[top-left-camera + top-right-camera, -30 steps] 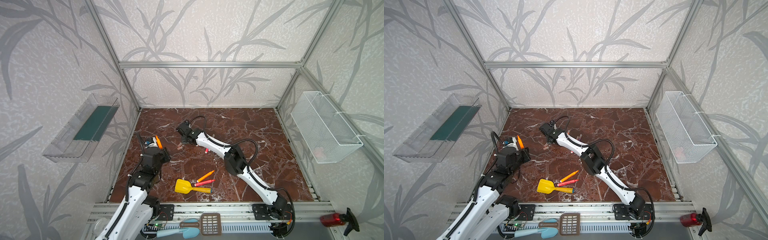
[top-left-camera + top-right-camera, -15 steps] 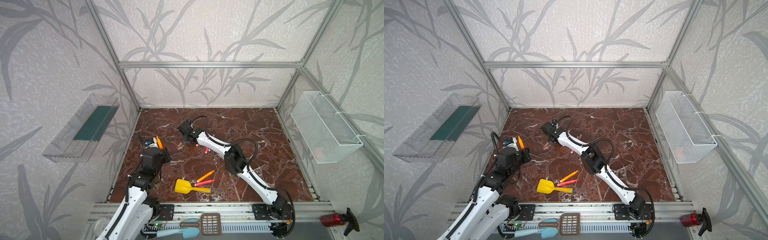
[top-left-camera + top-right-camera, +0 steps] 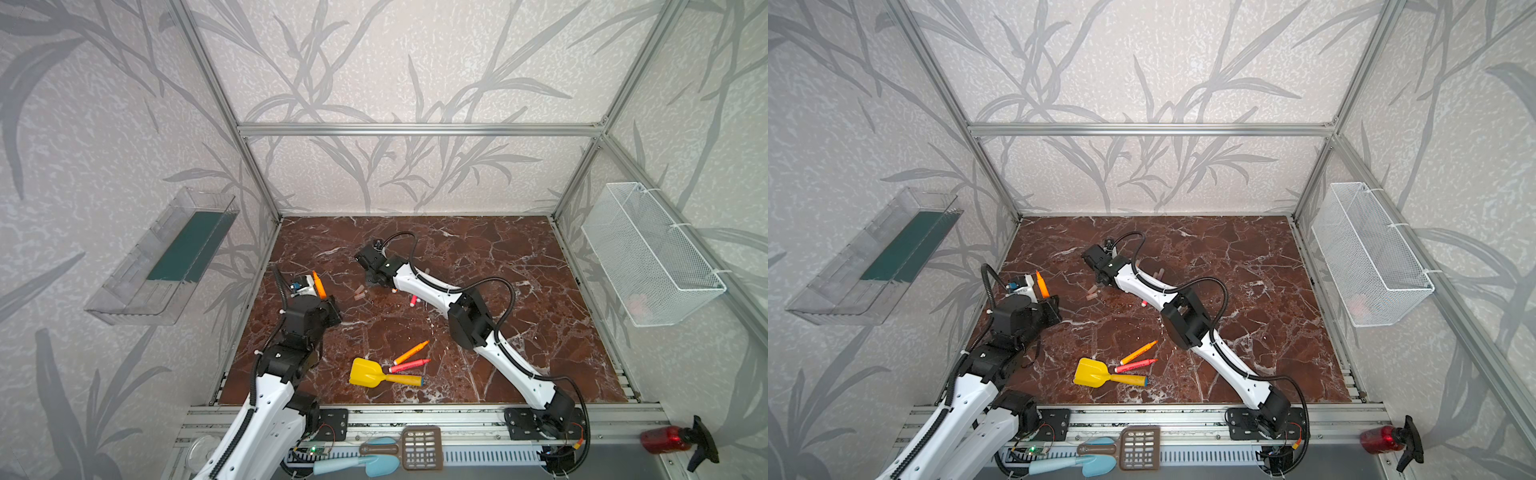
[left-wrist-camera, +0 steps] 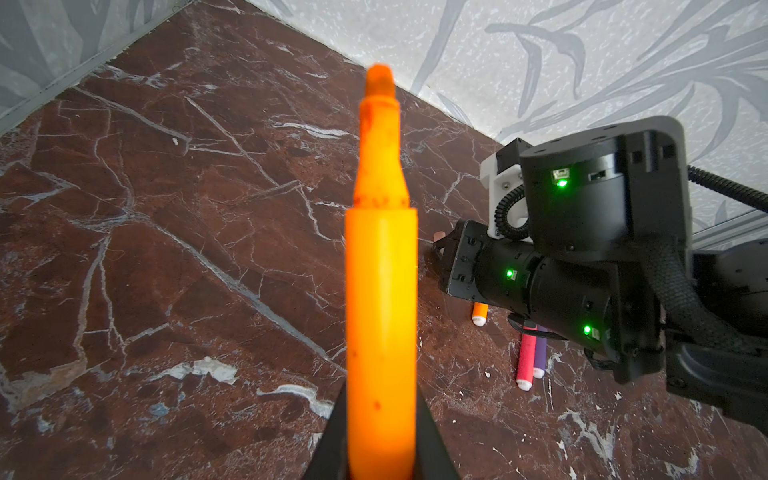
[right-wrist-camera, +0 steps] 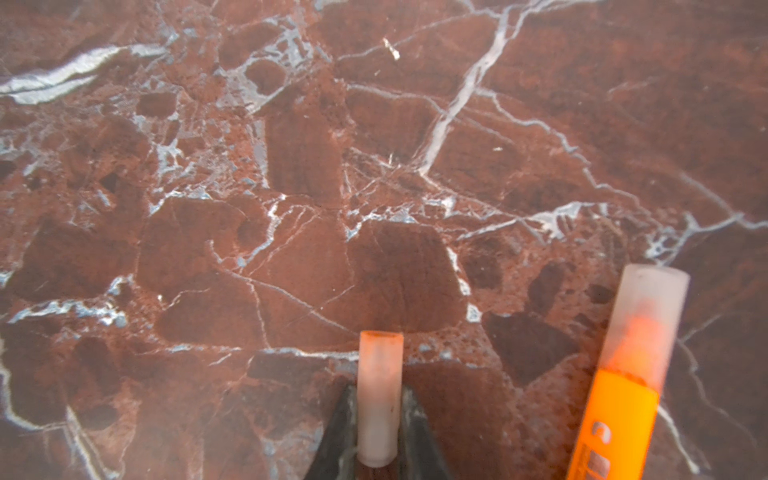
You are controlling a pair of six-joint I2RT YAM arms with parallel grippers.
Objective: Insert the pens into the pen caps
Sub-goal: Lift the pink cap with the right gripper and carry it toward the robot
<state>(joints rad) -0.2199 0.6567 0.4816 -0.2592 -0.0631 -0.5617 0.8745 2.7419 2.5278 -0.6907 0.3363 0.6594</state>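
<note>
At the left edge of the brown marbled surface [image 3: 519, 266], the left tool [image 4: 380, 440] is raised and clamped on an uncapped orange marker pen [image 4: 381, 291]. The pen's pointed tip stands well clear of the dark fingers [image 4: 332, 453].

Just to its right, two short pale pinkish translucent pen caps [image 3: 360, 292] lie loose and close together on the surface. Beside them the right tool [image 5: 379, 419] is down near the surface, its jaws closed on another pale translucent pen cap [image 5: 380, 386]. Near that cap, but apart from it, lies a capped orange marker pen [image 5: 623, 395].

Under the right forearm a pink-red marker pen [image 4: 527, 357] and a purple marker pen [image 4: 540, 353] lie side by side, white butt ends showing.

Nearer the front edge lies a yellow toy shovel with a blue-ended handle [image 3: 365, 371]. A second orange marker pen [image 3: 411, 352] and a second pink-red marker pen [image 3: 409, 365] lie just beyond its handle, pointed tips bare.
</note>
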